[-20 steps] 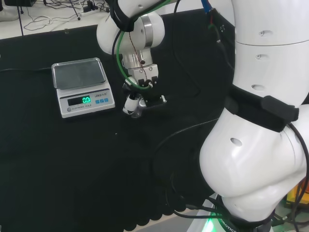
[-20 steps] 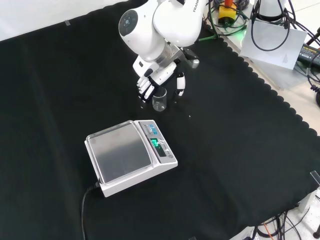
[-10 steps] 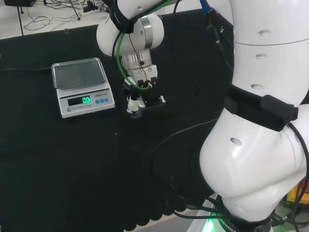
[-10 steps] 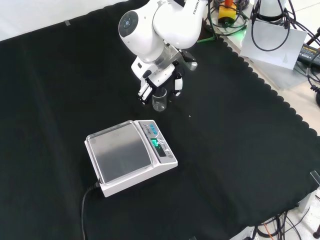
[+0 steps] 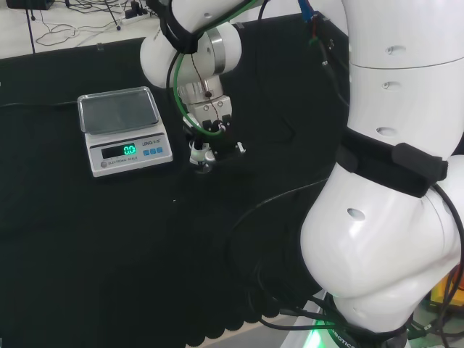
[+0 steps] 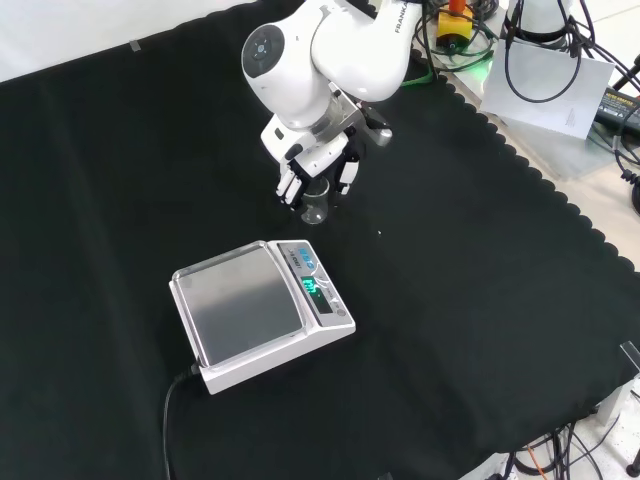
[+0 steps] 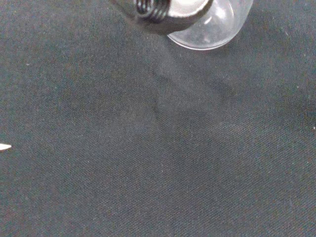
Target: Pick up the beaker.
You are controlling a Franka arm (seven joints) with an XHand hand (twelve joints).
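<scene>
Desk (image 6: 520, 300) covered in black cloth (image 5: 87, 239) with a scalloped hem along its edge. Pale floor (image 5: 65, 29) beyond the far edge in the head view, strewn with dark cables (image 5: 72, 22). In the front view, a white panel (image 6: 548, 85) and further cables (image 6: 620, 110) lie beside the desk at upper right.

1 beaker (image 6: 316, 207) — 1 scale (image 6: 262, 313).

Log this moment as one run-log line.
phase: grasping | hand: closing round beaker | beaker: upright on cloth | scale: untouched
</scene>
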